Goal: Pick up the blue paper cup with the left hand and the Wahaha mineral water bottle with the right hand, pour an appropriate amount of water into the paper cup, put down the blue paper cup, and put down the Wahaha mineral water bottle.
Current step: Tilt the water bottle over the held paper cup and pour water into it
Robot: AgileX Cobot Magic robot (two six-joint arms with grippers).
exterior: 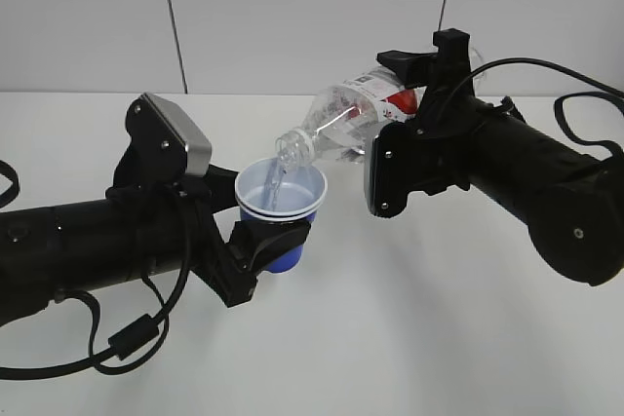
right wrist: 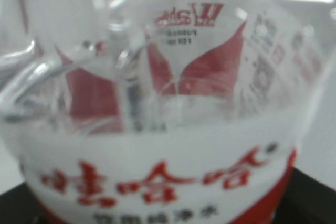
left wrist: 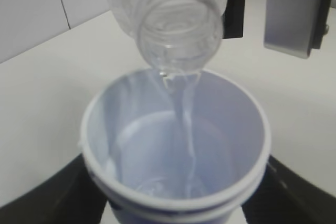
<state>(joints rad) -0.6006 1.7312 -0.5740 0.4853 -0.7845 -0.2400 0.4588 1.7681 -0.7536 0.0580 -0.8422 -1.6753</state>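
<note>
My left gripper (exterior: 276, 245) is shut on the blue paper cup (exterior: 284, 204) and holds it upright above the table. In the left wrist view the cup (left wrist: 131, 150) fills the frame, white inside, with black fingers (left wrist: 47, 192) at both sides. My right gripper (exterior: 421, 109) is shut on the Wahaha mineral water bottle (exterior: 346, 119), tilted mouth-down to the left over the cup. A thin stream of water (left wrist: 185, 124) runs from the bottle mouth (left wrist: 178, 30) into the cup, and water lies in its bottom. The bottle's red-and-white label (right wrist: 157, 182) fills the right wrist view.
The white table (exterior: 419, 319) lies under both arms. A pale panelled wall (exterior: 292, 17) stands behind. Black cables (exterior: 127, 343) hang from the left arm and loop behind the right arm (exterior: 575, 114).
</note>
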